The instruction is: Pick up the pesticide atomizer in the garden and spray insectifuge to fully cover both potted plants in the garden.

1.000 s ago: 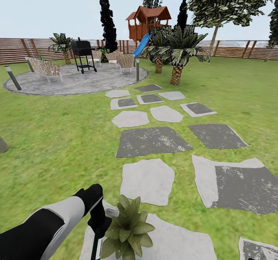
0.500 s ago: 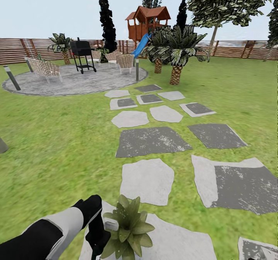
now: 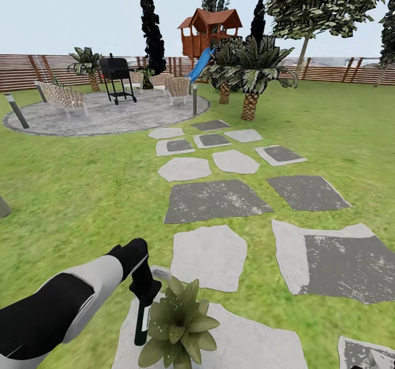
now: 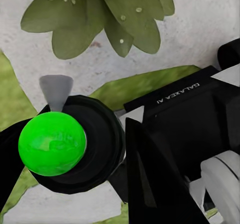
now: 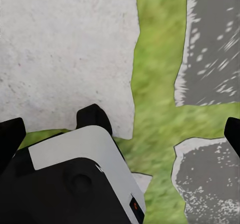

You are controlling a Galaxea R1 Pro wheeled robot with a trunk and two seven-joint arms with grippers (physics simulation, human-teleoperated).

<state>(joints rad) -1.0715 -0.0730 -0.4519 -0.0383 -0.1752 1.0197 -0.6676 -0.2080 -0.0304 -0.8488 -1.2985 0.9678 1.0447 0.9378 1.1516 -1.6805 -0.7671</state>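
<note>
The pesticide atomizer (image 3: 142, 317) is held upright in the left pincer (image 3: 144, 291), pinched near its green-knobbed top, just beside a potted plant (image 3: 178, 328) on a pale stepping stone (image 3: 252, 344). Droplets are seen on the plant's leaves (image 4: 107, 14). The right pincer's (image 5: 120, 129) fingers are spread over grass. Farther off, a round patio (image 3: 104, 115) and wooden fence (image 3: 340, 70) are seen.

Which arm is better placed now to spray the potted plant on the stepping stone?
The left. Its hand holds the pesticide atomizer right beside the potted plant, whose leaves already carry droplets in the left wrist view. The right hand hangs over bare stone and grass, holding nothing.
</note>
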